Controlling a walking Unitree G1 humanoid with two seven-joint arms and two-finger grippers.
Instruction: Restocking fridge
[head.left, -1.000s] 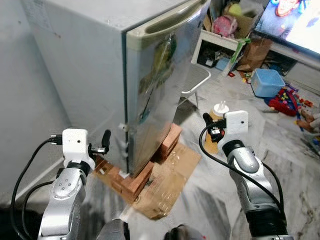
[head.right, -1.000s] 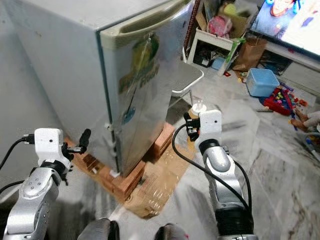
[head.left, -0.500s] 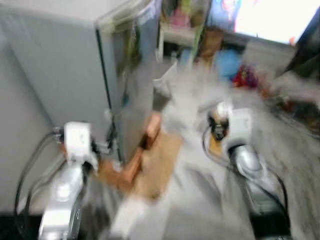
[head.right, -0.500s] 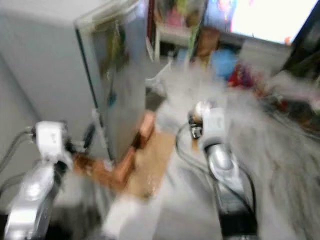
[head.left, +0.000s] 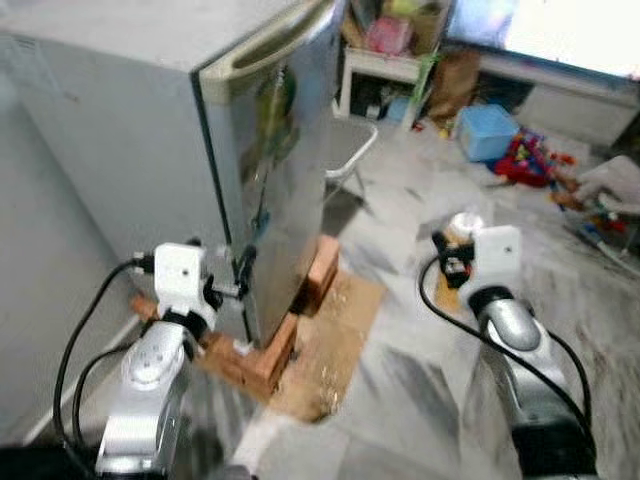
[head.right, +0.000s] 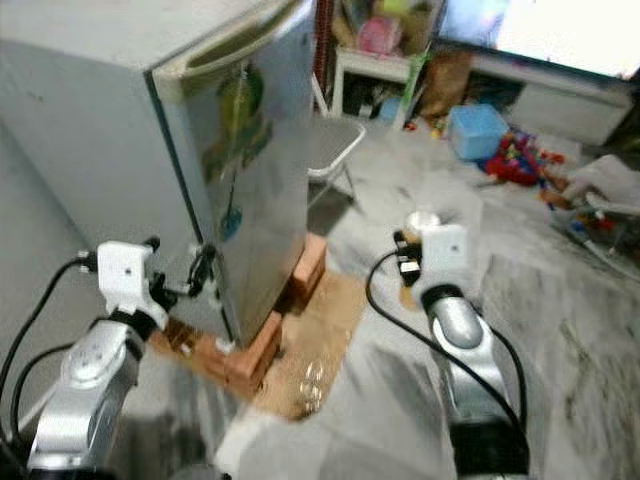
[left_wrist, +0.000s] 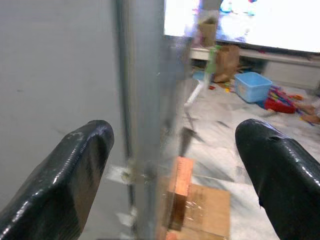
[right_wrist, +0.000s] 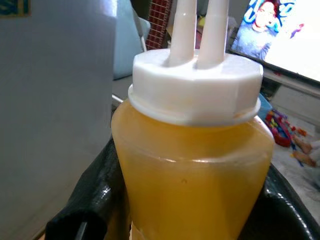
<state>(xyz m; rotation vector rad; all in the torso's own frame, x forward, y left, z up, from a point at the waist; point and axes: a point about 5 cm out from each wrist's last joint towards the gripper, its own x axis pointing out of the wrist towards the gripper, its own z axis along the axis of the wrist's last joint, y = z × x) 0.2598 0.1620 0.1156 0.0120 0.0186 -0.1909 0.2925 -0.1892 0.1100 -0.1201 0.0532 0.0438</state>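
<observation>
Silver fridge (head.left: 270, 150) door edge between left claw (left_wrist: 170, 165) fingers

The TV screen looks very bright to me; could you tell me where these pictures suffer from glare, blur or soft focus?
Left eye view: the TV screen is blown out to white, and the floor and toys are softly blurred. Left wrist view: the fridge edge is smeared, the black fingers are sharper. Right wrist view: the sauce bottle is crisp, the background soft.
</observation>
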